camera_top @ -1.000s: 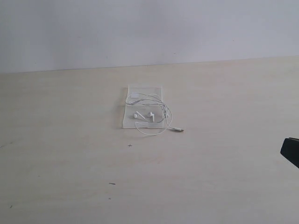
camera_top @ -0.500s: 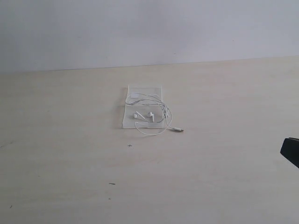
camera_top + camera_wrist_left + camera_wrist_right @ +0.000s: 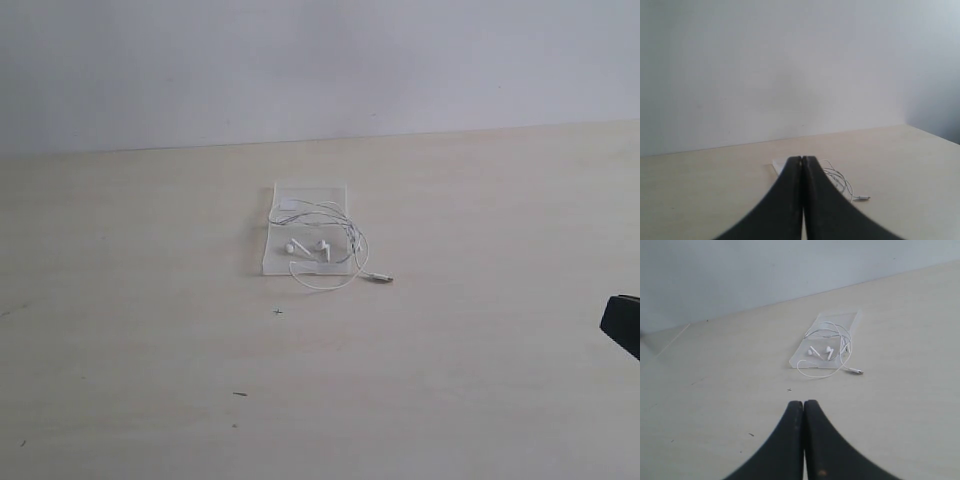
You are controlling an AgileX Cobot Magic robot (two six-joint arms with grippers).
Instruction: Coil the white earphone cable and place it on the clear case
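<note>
The left gripper (image 3: 802,162) and right gripper (image 3: 803,406) are both closed and empty. The cable (image 3: 323,250) lies loosely looped on the case (image 3: 310,190). Its plug (image 3: 383,279) hangs off at four o'clock, so nudge that inward gently.

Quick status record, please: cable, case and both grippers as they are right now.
cable: white earphone cable loosely looped, mostly on the case
earbuds: both on the case, side by side
plug: off the case, on the table
case: clear case flat on the table
left gripper: shut, empty, apart from the case
right gripper: shut, empty, apart from the case
</note>
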